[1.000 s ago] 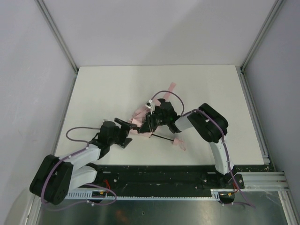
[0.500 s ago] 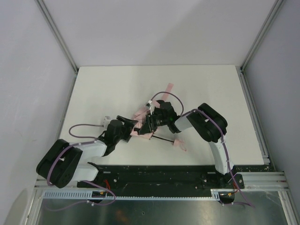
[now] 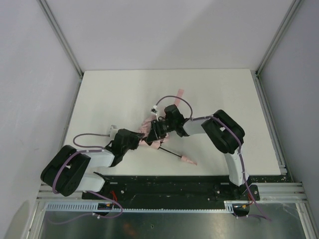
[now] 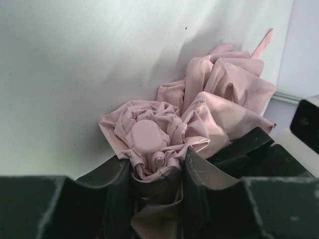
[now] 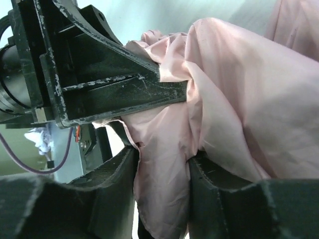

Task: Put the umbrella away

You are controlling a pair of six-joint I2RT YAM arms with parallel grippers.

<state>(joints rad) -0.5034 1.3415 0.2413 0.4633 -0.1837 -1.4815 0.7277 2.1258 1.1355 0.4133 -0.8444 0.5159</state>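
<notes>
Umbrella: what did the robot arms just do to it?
The left gripper moved in and closed on the bunched cloth of the pale pink thin-fabric umbrella. Its small pink handle swung toward the arm bases. The right gripper stayed clamped on the cloth.

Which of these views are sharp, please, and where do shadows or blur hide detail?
Top external: evenly lit and sharp, no glare on the white table. Left wrist: the pale pink thin-fabric umbrella is crisp, casting a soft shadow on the table; the left gripper is dark and blurred. Right wrist: fabric fills the frame; the right gripper is soft and dark.
</notes>
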